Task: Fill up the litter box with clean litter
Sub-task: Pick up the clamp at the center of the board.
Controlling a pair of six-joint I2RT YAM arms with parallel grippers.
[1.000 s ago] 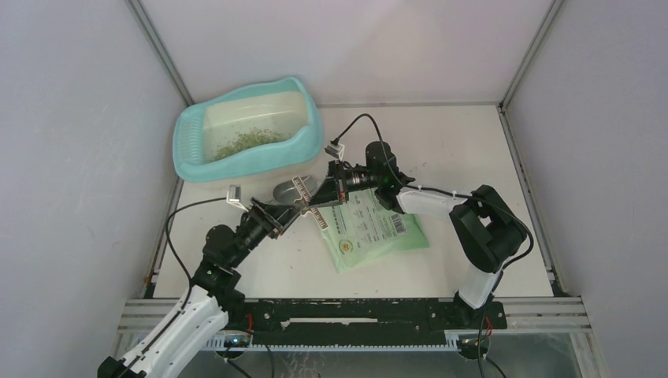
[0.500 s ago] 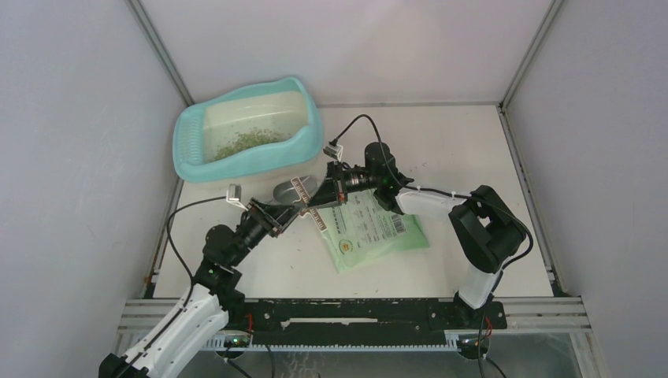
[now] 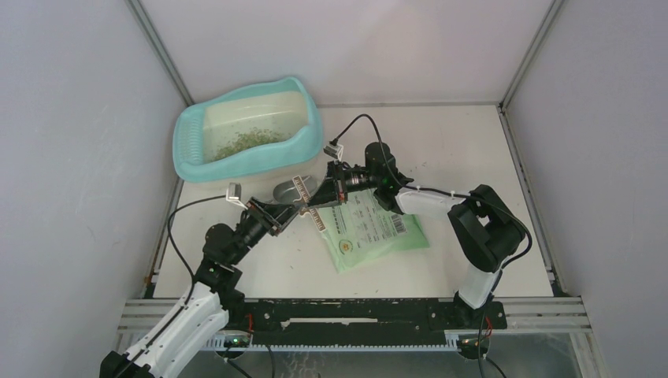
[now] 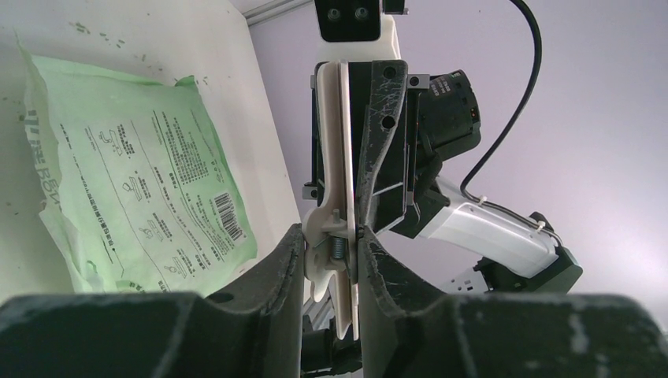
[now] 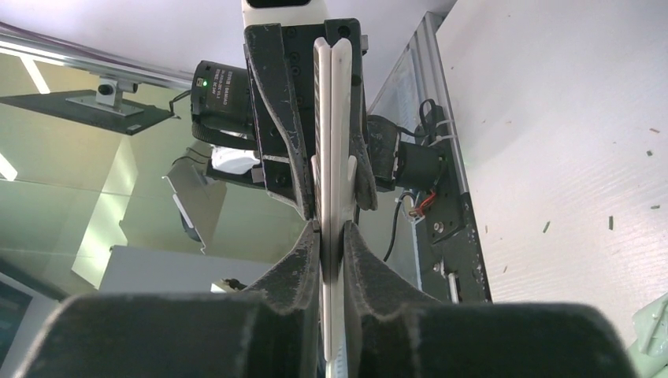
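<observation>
The left gripper [image 4: 331,246] and right gripper [image 5: 331,236] pinch the same white spring clip [image 4: 340,157] beside the green bag [image 3: 370,228]. The litter box [image 3: 236,168] sits on the surface far-left and holds sparse litter [image 3: 248,142]. Loose, light granules likely scatter, so they are better scooped or poured than pinched.

The right tool [image 5: 331,240] pinches an upright white clip [image 5: 332,94] that the left tool [image 5: 334,197] grips opposite.

Overhead camera looks down; wrist cameras closely share a white clip [image 4: 334,157].
</observation>
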